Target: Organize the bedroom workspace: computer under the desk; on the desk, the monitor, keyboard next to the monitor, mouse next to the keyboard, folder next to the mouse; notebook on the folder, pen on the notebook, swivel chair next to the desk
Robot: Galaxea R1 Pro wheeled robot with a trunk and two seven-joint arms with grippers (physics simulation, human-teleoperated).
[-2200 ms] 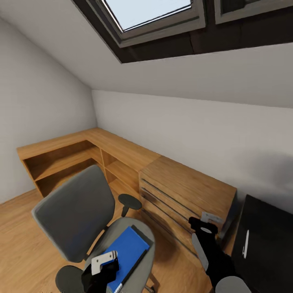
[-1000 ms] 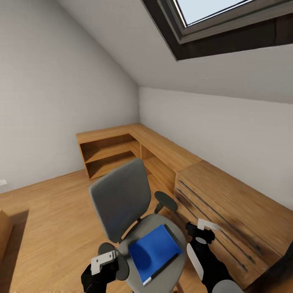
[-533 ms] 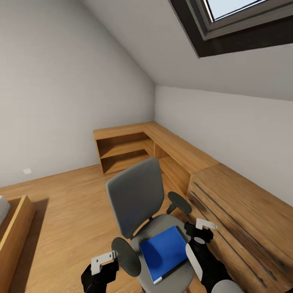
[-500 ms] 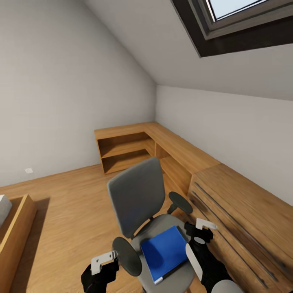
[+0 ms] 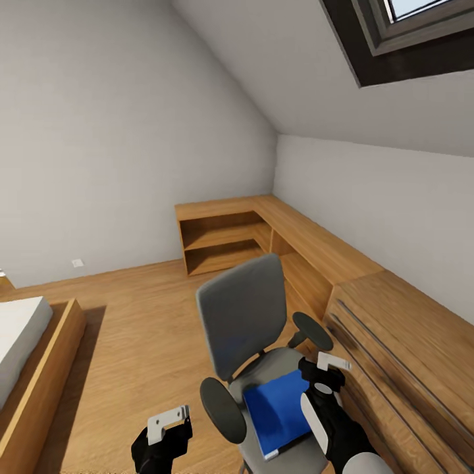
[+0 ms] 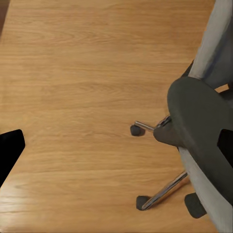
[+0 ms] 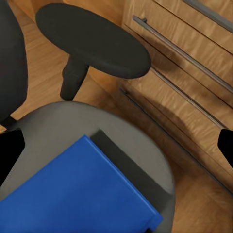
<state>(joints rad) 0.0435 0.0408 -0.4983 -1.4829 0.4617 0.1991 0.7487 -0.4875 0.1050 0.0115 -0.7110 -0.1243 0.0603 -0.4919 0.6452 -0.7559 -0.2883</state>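
Note:
The grey swivel chair (image 5: 245, 315) stands low in the middle of the head view, backrest upright. A blue folder (image 5: 280, 411) lies flat on its seat (image 5: 263, 368). My right gripper (image 5: 326, 374) hangs open just right of the folder, above the seat's edge. In the right wrist view the folder (image 7: 73, 194) lies below the open fingers, next to a round black armrest (image 7: 92, 41). My left gripper (image 5: 166, 426) is open over bare floor, left of the chair's other armrest (image 5: 222, 409). The left wrist view looks down on that armrest (image 6: 204, 131) and the chair's castor legs (image 6: 162, 194).
A wooden drawer unit (image 5: 408, 349) stands close on the chair's right, with low open shelves (image 5: 224, 240) running into the far corner. A wood-framed bed (image 5: 29, 355) lies at the left. Wooden floor (image 5: 138, 322) stretches between bed and chair. The ceiling slopes down from a skylight (image 5: 415, 33).
The camera has swung left: the chair and drawers slid right in the picture, the dark desk left it and the bed came in. Both arms keep their pose.

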